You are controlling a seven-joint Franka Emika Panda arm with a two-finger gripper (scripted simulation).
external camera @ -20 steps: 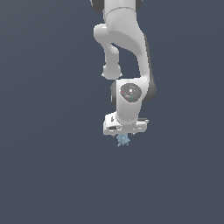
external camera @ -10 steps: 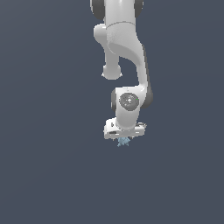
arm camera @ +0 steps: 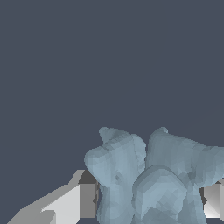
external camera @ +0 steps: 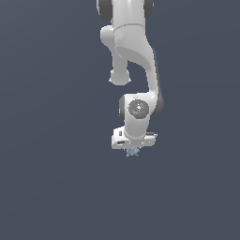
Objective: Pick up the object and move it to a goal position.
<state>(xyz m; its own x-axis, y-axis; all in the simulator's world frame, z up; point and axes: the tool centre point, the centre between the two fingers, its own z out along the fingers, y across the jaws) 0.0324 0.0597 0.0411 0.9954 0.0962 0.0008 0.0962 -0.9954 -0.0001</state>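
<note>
The object (external camera: 132, 152) is a small pale blue-grey spiky lump, poking out just below the white gripper (external camera: 133, 149) in the exterior view. In the wrist view the object (arm camera: 148, 175) looms large and lumpy between the two fingers (arm camera: 76, 199), which press against its sides. My gripper is shut on it. The white arm reaches down from the top of the exterior view, and the hand hides the upper part of the object there.
A plain dark grey-blue surface (external camera: 56, 187) fills the background in both views. No other objects, containers or edges show.
The arm's lower end, with the gripper, has sunk slightly in the exterior view. The fingers have just closed on the object.
</note>
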